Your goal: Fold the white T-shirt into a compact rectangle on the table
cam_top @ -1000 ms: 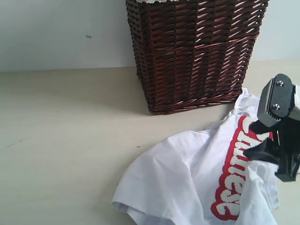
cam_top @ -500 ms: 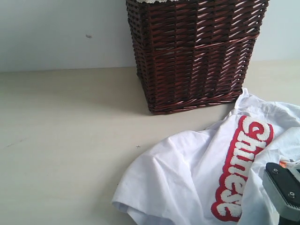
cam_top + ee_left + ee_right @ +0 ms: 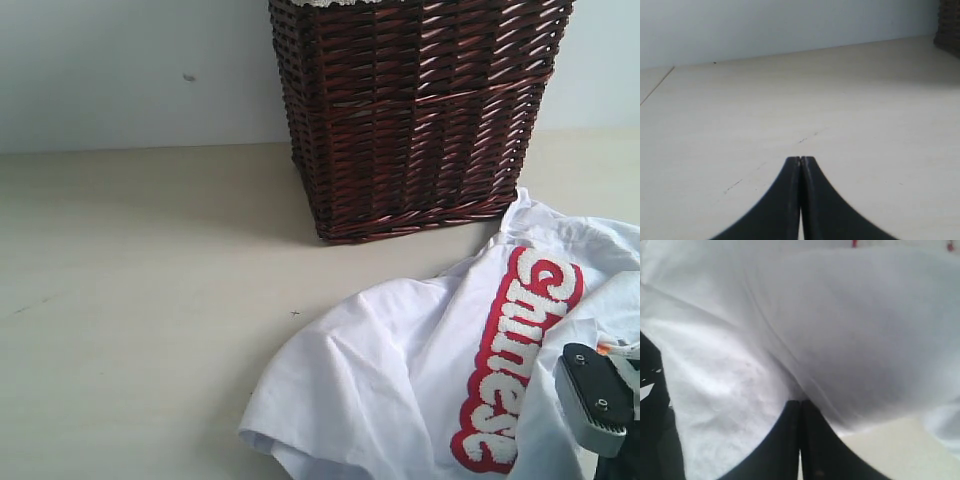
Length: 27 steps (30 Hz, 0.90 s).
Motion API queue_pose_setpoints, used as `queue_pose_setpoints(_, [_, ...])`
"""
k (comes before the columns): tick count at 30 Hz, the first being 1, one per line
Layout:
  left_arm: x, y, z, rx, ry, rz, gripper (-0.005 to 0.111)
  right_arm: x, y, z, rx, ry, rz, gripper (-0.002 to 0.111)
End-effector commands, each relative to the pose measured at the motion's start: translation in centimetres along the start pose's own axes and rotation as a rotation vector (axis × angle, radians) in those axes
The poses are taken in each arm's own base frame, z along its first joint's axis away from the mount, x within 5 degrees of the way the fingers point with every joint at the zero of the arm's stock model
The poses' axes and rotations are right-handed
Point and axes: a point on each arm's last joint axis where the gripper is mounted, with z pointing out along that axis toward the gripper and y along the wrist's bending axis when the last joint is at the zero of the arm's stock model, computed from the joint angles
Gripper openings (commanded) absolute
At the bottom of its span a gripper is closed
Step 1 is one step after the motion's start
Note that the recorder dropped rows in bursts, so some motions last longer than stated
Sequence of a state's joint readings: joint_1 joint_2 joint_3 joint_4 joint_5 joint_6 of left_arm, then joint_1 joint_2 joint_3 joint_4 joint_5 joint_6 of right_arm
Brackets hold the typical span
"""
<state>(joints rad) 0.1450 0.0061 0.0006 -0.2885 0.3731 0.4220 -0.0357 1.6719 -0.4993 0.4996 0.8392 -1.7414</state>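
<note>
A thin pinch on a crumpled tee: the risk is in the lift

We see the white T-shirt lying rumpled on the table, far from any rectangle, with its upper edge just beside the foot of the wicker basket and the red lettering creased across the middle. The right gripper is closed, its tips meeting on a fold of the cloth that it appears to pinch. The left gripper is closed on nothing, over bare table well apart from the shirt. We judge the hold slight: thin cotton could slip free as the arm rises. Or only one layer could come up, leaving the bulk bunched. Drawing it with one arm may also drag the cloth against the basket — and twist it further.
</note>
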Motion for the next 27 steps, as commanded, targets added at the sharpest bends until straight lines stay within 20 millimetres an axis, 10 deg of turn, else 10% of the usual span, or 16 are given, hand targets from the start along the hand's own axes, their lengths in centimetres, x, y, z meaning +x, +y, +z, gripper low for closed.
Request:
queue_pose_setpoints(1, [-0.1, 0.0, -0.1, 0.002, -0.013, 0.0, 0.0, 0.8, 1.0, 0.3, -0.127, 0.074, -0.038, 0.0])
queue_pose_setpoints(10, [-0.1, 0.0, -0.1, 0.002, -0.013, 0.0, 0.0, 2.8, 2.5, -0.4, -0.312, 0.29, -0.06, 0.0])
queue_pose_setpoints(17, [-0.1, 0.0, -0.1, 0.002, -0.013, 0.0, 0.0, -0.1, 3.2, -1.4, -0.237, 0.01, -0.082, 0.0])
queue_pose_setpoints(27, [-0.1, 0.0, -0.1, 0.002, -0.013, 0.0, 0.0, -0.2, -1.0, -0.1, 0.119, -0.023, 0.078, 0.0])
